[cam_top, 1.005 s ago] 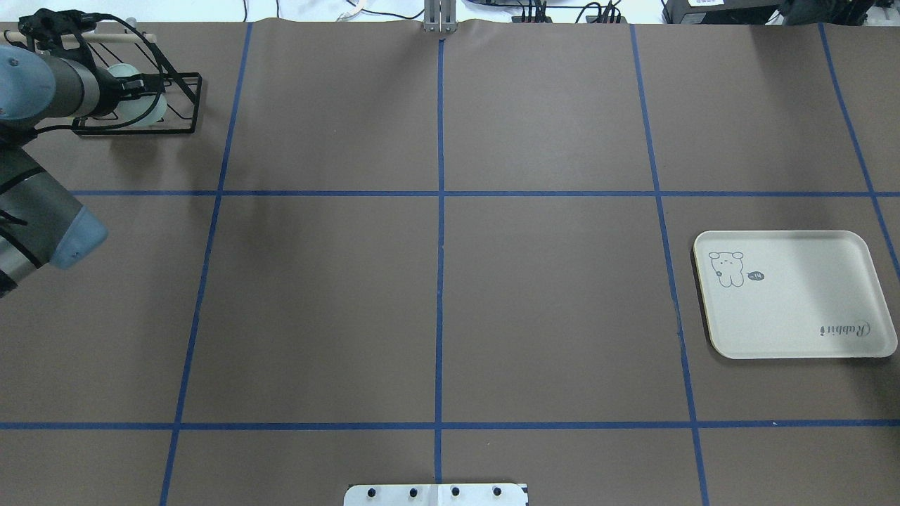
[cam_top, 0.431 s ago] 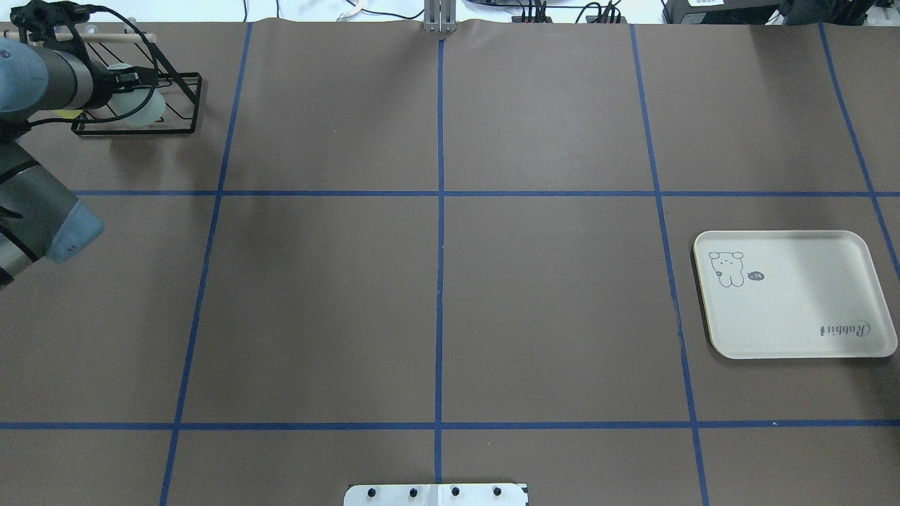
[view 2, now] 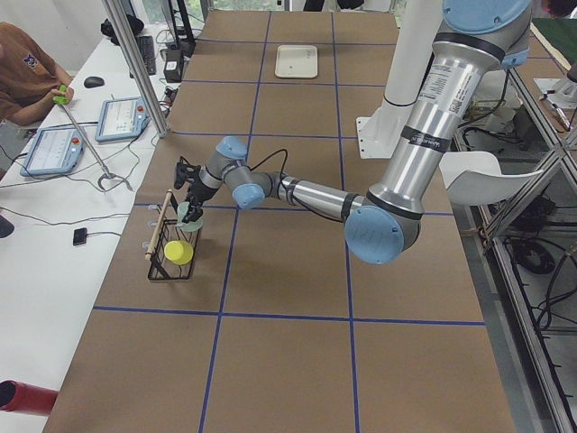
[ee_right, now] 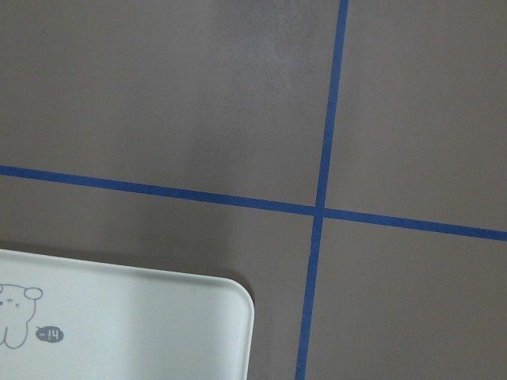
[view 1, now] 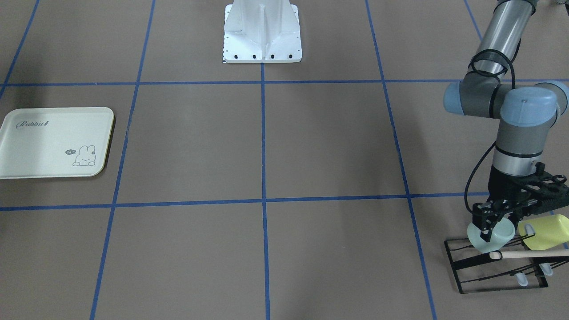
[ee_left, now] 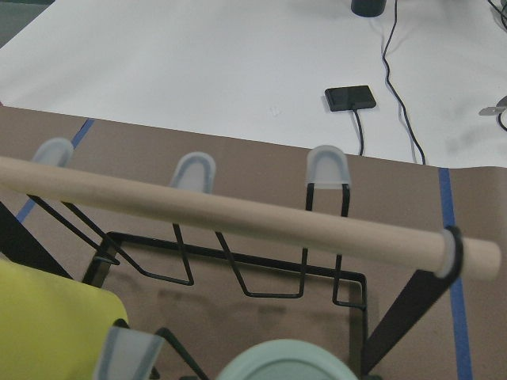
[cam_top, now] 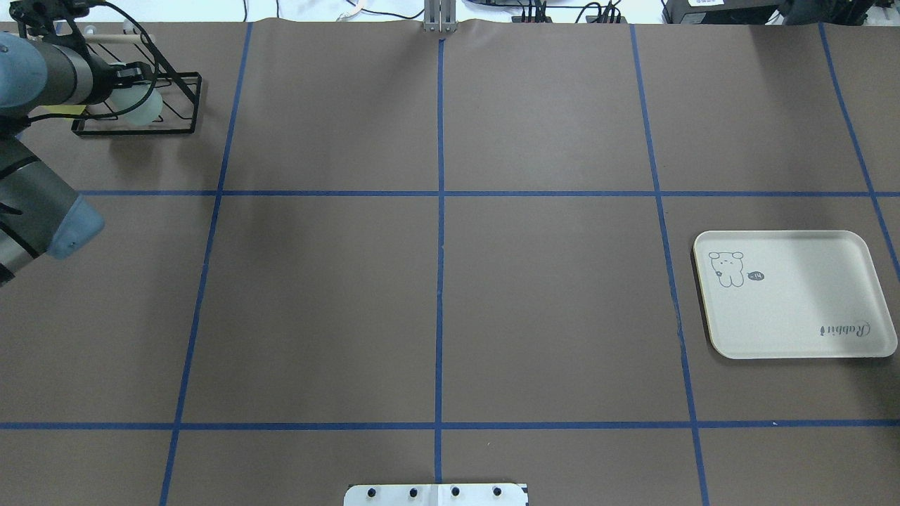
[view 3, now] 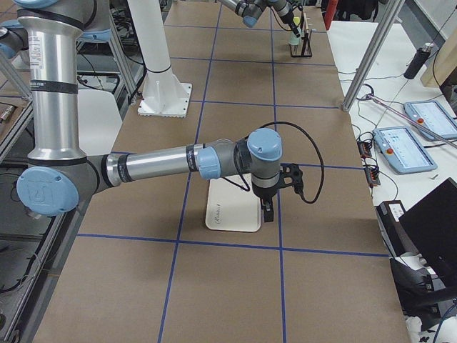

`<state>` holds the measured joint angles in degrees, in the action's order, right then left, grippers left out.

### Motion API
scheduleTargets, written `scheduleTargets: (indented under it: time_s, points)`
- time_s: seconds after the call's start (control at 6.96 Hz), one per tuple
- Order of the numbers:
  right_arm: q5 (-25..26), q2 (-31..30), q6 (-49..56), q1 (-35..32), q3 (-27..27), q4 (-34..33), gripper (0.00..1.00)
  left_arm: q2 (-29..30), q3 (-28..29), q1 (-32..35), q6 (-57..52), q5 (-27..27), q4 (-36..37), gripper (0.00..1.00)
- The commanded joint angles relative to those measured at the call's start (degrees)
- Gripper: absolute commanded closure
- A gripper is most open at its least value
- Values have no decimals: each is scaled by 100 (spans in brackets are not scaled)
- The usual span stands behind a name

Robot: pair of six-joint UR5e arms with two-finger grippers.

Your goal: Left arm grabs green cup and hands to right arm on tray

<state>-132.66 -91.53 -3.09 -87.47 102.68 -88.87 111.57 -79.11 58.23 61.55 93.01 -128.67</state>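
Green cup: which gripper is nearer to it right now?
Left. The left gripper is at the rim of the green cup in the wire rack; the right gripper hangs beside the tray, at the table's opposite end.

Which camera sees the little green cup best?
Front-facing view: the green cup shows nearly whole. Overhead, the left arm partly covers it; the left wrist sees only its rim; side views show it tiny.

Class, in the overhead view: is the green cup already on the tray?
No, the tray holds nothing; the green cup is at the black wire rack across the table.
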Motion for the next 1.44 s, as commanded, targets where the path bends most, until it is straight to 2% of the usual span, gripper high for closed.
scheduleTargets:
  time_s: [0.0,0.14,0.43,0.72,0.86,1.01,1.29]
  points:
    - [-6,12,-7,2,-2,1,1,5,-217,241,-99,198,87,80]
    - [-14,12,-7,2,-2,-8,1,-3,-315,442,-274,504,149,82]
    - [-14,4,-7,2,-37,-8,1,-65,-577,558,-363,753,263,87]
    - [-6,-32,19,2,-99,36,1,-65,-1602,602,-363,841,1557,88]
    - [12,38,-77,89,-160,402,1,-65,-2078,628,-363,841,2095,88]
    - [38,413,-843,324,-456,901,1,-56,-2448,637,-363,841,2527,88]
    - [82,1099,-2312,913,-1456,2567,1,5,-2723,620,-294,824,2830,88]
